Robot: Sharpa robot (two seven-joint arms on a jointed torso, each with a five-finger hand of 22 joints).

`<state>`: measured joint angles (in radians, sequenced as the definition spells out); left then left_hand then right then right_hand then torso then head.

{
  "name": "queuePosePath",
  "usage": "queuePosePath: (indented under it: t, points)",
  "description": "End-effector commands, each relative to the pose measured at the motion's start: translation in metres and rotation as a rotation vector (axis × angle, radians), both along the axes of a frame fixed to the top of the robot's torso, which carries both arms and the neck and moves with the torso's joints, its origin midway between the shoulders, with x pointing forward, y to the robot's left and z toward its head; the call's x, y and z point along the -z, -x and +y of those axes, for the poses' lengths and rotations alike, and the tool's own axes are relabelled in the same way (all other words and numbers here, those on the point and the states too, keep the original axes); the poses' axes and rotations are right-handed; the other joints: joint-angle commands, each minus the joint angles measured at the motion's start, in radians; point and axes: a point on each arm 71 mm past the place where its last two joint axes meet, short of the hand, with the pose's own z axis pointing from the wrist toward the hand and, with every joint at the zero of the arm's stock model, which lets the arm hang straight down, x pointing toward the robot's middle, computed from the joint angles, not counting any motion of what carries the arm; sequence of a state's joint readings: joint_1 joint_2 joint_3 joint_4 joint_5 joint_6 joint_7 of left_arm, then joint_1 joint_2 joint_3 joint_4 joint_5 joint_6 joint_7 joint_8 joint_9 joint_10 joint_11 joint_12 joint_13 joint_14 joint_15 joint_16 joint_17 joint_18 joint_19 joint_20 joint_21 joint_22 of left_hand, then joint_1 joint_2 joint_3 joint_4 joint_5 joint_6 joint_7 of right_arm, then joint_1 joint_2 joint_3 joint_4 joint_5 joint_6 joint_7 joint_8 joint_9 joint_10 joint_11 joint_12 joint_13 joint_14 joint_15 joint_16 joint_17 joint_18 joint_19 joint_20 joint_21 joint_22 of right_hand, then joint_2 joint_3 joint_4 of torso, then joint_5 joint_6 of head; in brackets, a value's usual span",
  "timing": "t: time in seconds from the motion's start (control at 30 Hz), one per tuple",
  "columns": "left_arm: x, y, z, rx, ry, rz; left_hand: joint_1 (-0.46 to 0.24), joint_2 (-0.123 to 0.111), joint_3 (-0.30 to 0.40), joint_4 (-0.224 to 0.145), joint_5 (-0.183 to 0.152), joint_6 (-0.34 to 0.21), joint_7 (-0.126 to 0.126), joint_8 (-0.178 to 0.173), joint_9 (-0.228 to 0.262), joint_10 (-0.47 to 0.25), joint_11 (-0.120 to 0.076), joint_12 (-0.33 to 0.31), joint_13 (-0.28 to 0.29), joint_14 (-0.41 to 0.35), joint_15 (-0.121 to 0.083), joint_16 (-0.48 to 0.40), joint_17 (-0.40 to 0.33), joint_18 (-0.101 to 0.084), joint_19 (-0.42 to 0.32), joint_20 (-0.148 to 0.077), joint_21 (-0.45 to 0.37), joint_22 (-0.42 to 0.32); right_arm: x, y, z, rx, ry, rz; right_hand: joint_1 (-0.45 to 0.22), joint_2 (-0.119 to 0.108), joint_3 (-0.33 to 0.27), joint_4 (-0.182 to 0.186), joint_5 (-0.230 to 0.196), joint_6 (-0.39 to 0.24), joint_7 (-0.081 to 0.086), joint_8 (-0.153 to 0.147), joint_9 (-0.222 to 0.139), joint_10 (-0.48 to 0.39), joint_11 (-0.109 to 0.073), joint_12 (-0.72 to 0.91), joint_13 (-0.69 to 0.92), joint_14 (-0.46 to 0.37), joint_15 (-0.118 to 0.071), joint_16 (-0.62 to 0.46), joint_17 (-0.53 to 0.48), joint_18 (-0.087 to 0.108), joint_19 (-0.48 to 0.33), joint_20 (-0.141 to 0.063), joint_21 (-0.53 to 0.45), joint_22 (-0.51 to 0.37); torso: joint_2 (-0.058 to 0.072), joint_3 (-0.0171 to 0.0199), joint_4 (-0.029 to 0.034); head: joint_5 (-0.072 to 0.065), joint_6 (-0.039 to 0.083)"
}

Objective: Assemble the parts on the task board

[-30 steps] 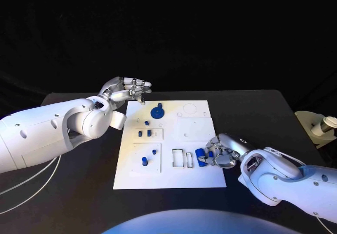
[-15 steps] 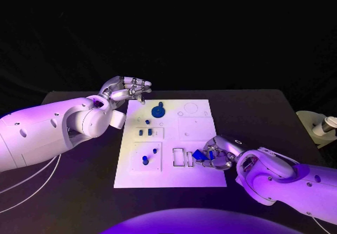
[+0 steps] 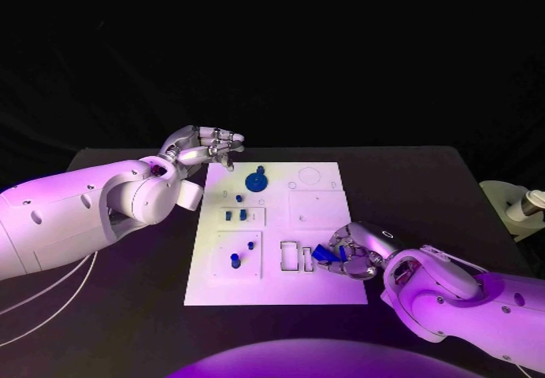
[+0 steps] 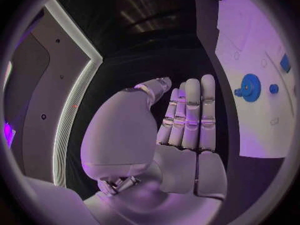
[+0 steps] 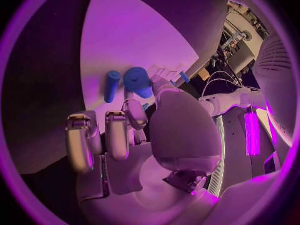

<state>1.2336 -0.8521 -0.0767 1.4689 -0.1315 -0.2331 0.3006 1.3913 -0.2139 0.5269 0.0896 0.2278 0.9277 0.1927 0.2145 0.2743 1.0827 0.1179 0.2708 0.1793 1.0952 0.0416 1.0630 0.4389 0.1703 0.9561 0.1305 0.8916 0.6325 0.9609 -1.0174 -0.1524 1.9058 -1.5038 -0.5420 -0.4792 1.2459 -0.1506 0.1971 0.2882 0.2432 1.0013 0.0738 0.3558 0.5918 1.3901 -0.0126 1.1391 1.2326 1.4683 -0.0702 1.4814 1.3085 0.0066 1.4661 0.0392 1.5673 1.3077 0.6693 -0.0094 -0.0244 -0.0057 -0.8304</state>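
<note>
The white task board (image 3: 324, 209) lies mid-table. On it sit a blue gear (image 3: 257, 182), small blue pieces (image 3: 234, 214) and short blue pegs (image 3: 235, 257). By the board's near right edge, beside two rectangular slots (image 3: 296, 256), my right hand (image 3: 361, 252) pinches a blue part (image 3: 326, 253). In the right wrist view that blue part (image 5: 139, 81) sits at the fingertips (image 5: 133, 112) with a blue cylinder (image 5: 112, 86) lying beside it on the board (image 5: 125, 35). My left hand (image 3: 209, 146) hovers off the board's far left corner and holds nothing. Its fingers (image 4: 190, 112) lie straight, near the gear (image 4: 250, 87).
A white object (image 3: 520, 206) stands at the table's right edge. Pale cables (image 3: 46, 295) trail over the table under my left arm. Bare black tabletop lies on both sides of the board.
My right hand has barely moved over the blue pieces at the board's right edge and pinches one, which now sits tilted. The left hand has stayed put.
</note>
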Motion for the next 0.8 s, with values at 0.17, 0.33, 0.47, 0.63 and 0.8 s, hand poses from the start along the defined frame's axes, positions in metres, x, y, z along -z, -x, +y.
queuePosePath:
  t: [0.17, 0.33, 0.47, 0.63, 0.8]
  points:
    - [-0.001, 0.001, -0.003, 0.019, 0.012, 0.002, -0.003, 0.008, -0.005, -0.001, 0.002, -0.005, 0.0, -0.003, -0.001, -0.005, 0.001, 0.005, 0.001, -0.006, 0.002, 0.002, -0.001, 0.013, 0.002, 0.007, -0.005, -0.001, -0.02, -0.002, 0.007, 0.029, -0.099, -0.043, 0.023, 0.035, 0.015, 0.002, 0.014, 0.023, -0.014, 0.02, 0.018, 0.006, -0.002, 0.005, 0.003, 0.06, -0.009, 0.006, 0.009, -0.007, 0.105, -0.008, 0.003, 0.263, 0.001, -0.002, 0.0028, -0.004, 0.007]
    - [-0.001, 0.001, -0.004, 0.021, 0.013, 0.002, -0.003, 0.008, -0.005, -0.001, 0.002, -0.005, 0.0, -0.003, -0.001, -0.005, 0.001, 0.005, 0.001, -0.006, 0.002, 0.002, -0.001, 0.013, 0.002, 0.007, -0.005, -0.001, -0.023, -0.003, 0.018, 0.009, -0.124, -0.017, 0.014, 0.036, 0.017, 0.004, 0.021, 0.023, -0.013, 0.021, 0.019, 0.008, -0.002, 0.006, 0.006, 0.06, -0.009, 0.006, 0.01, -0.007, 0.105, -0.009, 0.003, 0.263, 0.003, -0.003, 0.0045, -0.006, 0.006]
    - [-0.001, 0.001, -0.005, 0.024, 0.014, 0.002, -0.003, 0.008, -0.005, -0.001, 0.002, -0.005, 0.0, -0.003, -0.001, -0.005, 0.001, 0.005, 0.001, -0.006, 0.002, 0.002, -0.001, 0.013, 0.002, 0.007, -0.005, -0.001, -0.02, -0.004, 0.029, -0.022, -0.126, 0.025, -0.007, 0.034, 0.015, 0.005, 0.027, 0.022, -0.012, 0.022, 0.021, 0.007, -0.001, 0.003, 0.005, 0.06, -0.008, 0.006, 0.008, -0.007, 0.105, -0.009, 0.003, 0.263, 0.004, -0.0037, 0.0059, -0.005, 0.007]
    - [-0.001, 0.001, -0.006, 0.028, 0.014, 0.004, -0.003, 0.008, -0.005, -0.001, 0.002, -0.005, 0.0, -0.003, -0.001, -0.005, 0.001, 0.005, 0.001, -0.006, 0.002, 0.002, -0.001, 0.013, 0.002, 0.007, -0.005, -0.001, -0.016, -0.005, 0.043, -0.06, -0.121, 0.065, -0.087, 0.049, 0.009, 0.005, 0.03, 0.022, -0.011, 0.026, 0.026, 0.007, 0.001, -0.003, 0.008, 0.059, -0.006, 0.005, 0.007, -0.007, 0.105, -0.008, 0.003, 0.263, 0.006, -0.004, 0.0079, -0.001, 0.008]
    - [-0.001, 0.002, -0.007, 0.032, 0.015, 0.006, -0.003, 0.008, -0.005, -0.001, 0.002, -0.005, 0.0, -0.003, -0.001, -0.005, 0.001, 0.005, 0.001, -0.006, 0.002, 0.002, -0.001, 0.013, 0.002, 0.007, -0.005, -0.001, -0.012, -0.006, 0.05, -0.085, -0.101, 0.087, -0.124, 0.048, -0.001, 0.006, 0.015, 0.026, -0.013, 0.032, 0.031, 0.011, 0.0, 0.001, 0.015, 0.059, -0.007, 0.005, 0.006, -0.007, 0.105, -0.008, 0.003, 0.263, 0.005, -0.0045, 0.0074, 0.002, 0.005]
